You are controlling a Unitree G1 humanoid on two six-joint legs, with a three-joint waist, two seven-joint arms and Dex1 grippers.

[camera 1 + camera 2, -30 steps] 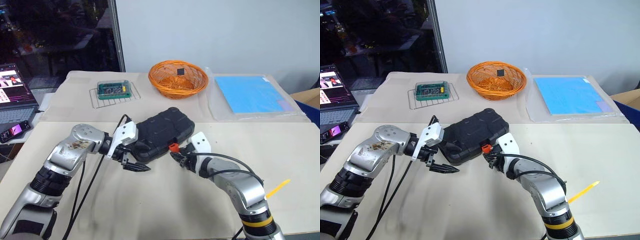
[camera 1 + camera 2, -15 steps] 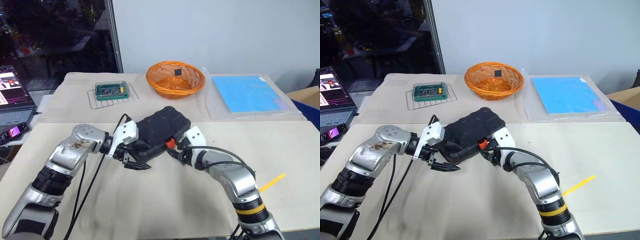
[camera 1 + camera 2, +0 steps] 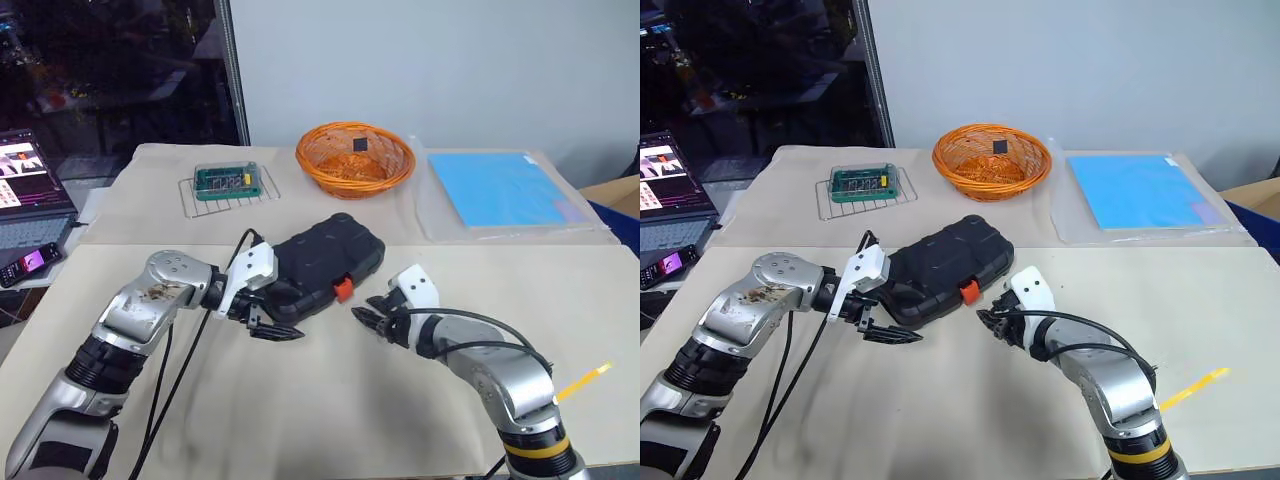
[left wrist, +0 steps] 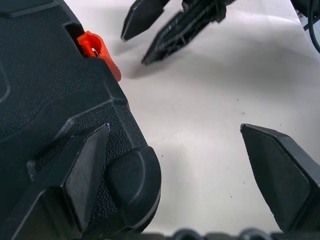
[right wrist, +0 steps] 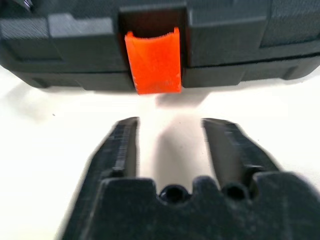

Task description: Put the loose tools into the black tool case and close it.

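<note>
The black tool case (image 3: 325, 260) lies shut on the beige table, its orange latch (image 3: 343, 290) facing me. My left gripper (image 3: 270, 322) is open at the case's near left corner, one finger (image 4: 85, 175) over the shell, the other on the table side. Just off the latch, my right gripper (image 3: 371, 320) points at it with a gap of bare table between; its fingers (image 5: 120, 145) stand apart, open on nothing. A thin yellow-orange strip (image 3: 583, 381), fixed to my right arm, sticks out near the right edge. The loose tools are out of view.
An orange wicker basket (image 3: 355, 158) sits at the back, with a wire rack and green circuit board (image 3: 228, 182) to its left and a blue sheet (image 3: 500, 188) to its right. A laptop (image 3: 25, 195) and phone (image 3: 28, 262) are on the far left.
My right gripper, at the orange latch half a second ago, has drawn back from it a little toward me and the right. The left gripper and the case stay put.
</note>
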